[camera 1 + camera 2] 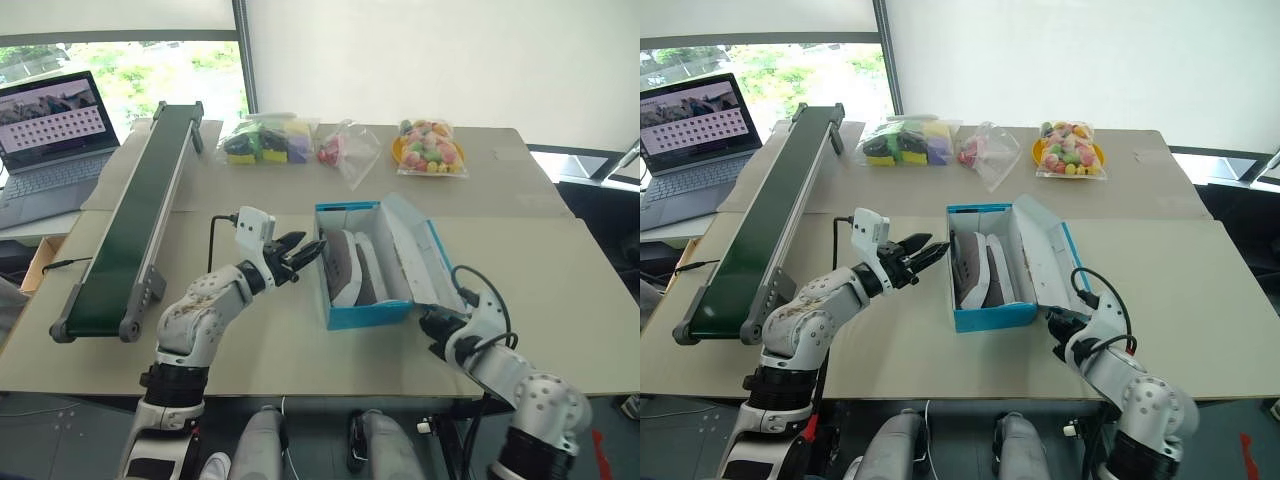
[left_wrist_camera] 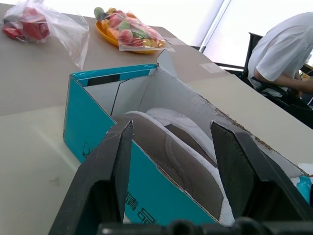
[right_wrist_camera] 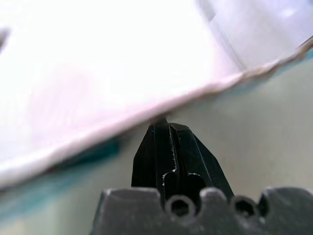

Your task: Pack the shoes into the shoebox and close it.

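Tan table [image 1: 300, 350], spanning the scene. Green conveyor belt [image 1: 140, 210] at 9 o'clock, laptop [image 1: 50, 140] at 10 o'clock beside it. Shoebox [image 1: 355, 312] (turquoise outside, white inside) at centre, open, lid [image 1: 410, 255] leaning out toward 3 o'clock. Shoes [image 1: 350, 265] inside the shoebox, set on edge side by side, soles showing white. Clear bags of colourful items [image 1: 430, 148] along the far edge, 11 to 1 o'clock. Left gripper [image 1: 305, 250] at 9 o'clock of the shoebox, level, fingers spread, grasping nothing, tips just beside the box wall. Right gripper [image 1: 432, 322] at 4 o'clock of the shoebox, clenched, empty, tips at the lid's lower edge (contact not discernible).
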